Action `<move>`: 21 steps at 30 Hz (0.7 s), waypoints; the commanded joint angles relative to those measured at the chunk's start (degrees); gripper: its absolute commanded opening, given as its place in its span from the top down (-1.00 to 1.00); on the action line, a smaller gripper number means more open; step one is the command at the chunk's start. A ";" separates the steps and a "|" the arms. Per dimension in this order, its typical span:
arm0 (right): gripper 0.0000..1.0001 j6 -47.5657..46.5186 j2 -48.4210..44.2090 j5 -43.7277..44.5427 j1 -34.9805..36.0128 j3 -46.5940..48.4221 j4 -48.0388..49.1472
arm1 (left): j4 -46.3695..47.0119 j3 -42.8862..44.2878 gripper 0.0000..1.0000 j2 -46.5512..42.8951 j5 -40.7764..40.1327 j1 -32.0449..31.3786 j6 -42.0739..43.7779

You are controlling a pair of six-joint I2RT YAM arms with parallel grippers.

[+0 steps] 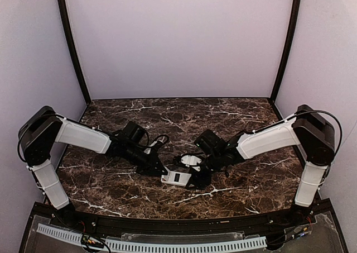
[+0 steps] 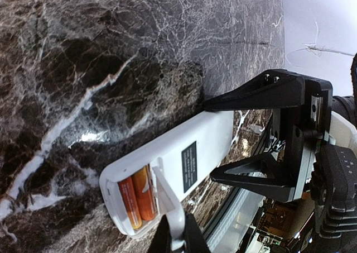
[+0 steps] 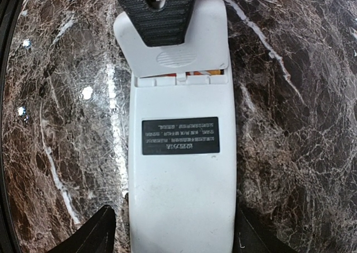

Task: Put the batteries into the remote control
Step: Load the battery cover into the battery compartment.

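The remote control (image 1: 177, 177) lies plain white back up on the marble table, its dark label showing (image 3: 181, 180). Its battery compartment is open, and two orange batteries (image 2: 136, 196) lie side by side in it. Only an orange sliver of them (image 3: 207, 72) shows in the right wrist view. The white battery cover (image 2: 167, 200) stands tilted over the compartment. My left gripper (image 2: 177, 236) is shut on the cover's edge; it also shows from above (image 1: 163, 172). My right gripper (image 3: 175, 239) straddles the remote's other end, jaws against its sides, and shows from above (image 1: 196, 177).
The dark marble table (image 1: 234, 113) is walled by pale panels at the back and both sides. A black rail with a white perforated strip (image 1: 167, 244) runs along the near edge. Both arms meet at the table's middle front.
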 commanded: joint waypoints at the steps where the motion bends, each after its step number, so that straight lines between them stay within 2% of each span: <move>1: -0.39 -0.41 1.25 -0.37 0.11 0.60 -1.12 | -0.58 0.63 0.99 0.44 0.90 -0.36 -0.07; 21: -0.36 -0.44 1.34 -0.76 0.12 0.34 -1.06 | 2.21 -0.24 0.99 1.86 1.16 -0.97 -1.08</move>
